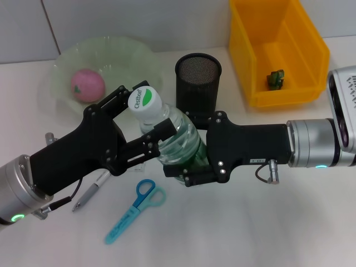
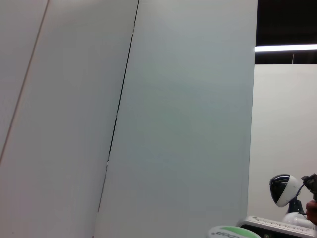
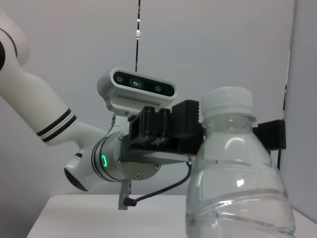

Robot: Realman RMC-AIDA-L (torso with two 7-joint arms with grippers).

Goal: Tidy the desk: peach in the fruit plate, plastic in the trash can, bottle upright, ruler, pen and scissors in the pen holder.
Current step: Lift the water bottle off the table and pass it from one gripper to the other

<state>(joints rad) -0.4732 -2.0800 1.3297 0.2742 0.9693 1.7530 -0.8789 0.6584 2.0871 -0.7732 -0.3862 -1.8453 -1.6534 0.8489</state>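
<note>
A clear water bottle (image 1: 169, 136) with a white cap stands upright at frame centre, clamped between both grippers. The pink peach (image 1: 87, 85) sits in the pale green fruit plate (image 1: 119, 50), upper left. Blue scissors (image 1: 135, 210) and a pen (image 1: 92, 191) lie flat, lower centre. The black mesh pen holder (image 1: 198, 86) stands behind; the yellow bin (image 1: 300, 61) is upper right.

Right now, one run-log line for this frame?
step: bottle upright | left gripper: at bottle neck | right gripper: shut on water bottle | peach: in fruit plate | scissors, pen: on desk
</note>
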